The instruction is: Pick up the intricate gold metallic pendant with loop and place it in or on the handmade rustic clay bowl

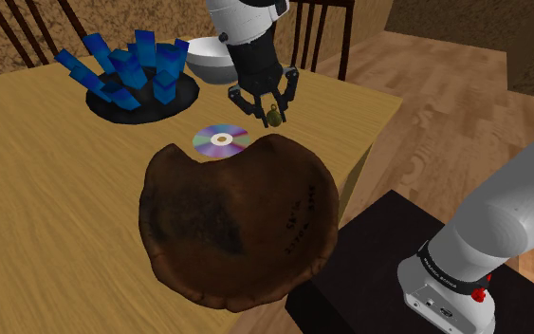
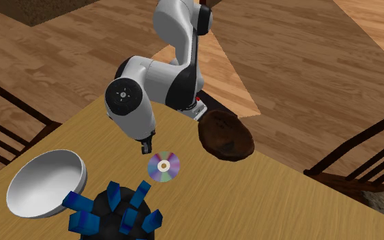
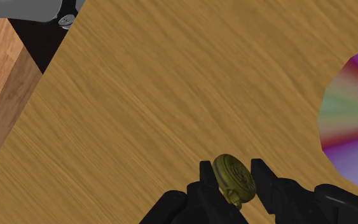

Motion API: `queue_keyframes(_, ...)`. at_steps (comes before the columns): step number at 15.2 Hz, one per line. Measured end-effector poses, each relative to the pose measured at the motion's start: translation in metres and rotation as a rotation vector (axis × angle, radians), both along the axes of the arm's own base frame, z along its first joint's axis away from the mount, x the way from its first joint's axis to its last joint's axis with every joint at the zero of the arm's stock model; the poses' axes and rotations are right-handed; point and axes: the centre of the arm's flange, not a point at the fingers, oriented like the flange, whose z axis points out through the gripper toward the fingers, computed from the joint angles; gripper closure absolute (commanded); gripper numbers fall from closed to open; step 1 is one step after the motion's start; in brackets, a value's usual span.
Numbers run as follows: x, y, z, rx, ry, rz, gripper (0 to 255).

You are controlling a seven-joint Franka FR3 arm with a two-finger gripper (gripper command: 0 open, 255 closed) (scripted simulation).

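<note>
Two black fingers point(image 3: 206, 173) of the tool point(image 3: 233, 167) clasp the small round gold pendant point(image 3: 233, 178) by its edges, held above the wood-grained counter point(image 3: 171, 95). Just beside it lies the shiny rainbow-coloured disc point(image 1: 221, 141), and farther on, toward the stand point(image 1: 369, 275), the wide dark brown rough-rimmed bowl point(image 1: 241, 223). The hold looks narrow, so a quick swing toward the bowl could shake the pendant loose and drop it short, onto the disc. The wrist view shows the clasp itself; the shoulder view shows the bowl's place.
</note>
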Motion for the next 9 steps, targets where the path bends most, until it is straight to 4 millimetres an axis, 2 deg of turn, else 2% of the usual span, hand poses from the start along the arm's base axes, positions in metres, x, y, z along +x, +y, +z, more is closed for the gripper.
queue_keyframes(7, 0.0000, 0.0000, 0.0000, 0.000, 0.000, 0.000, 255)
queue_keyframes(9, -0.0005, 0.0002, 0.0066, 0.000, 0.000, 0.000, 255)
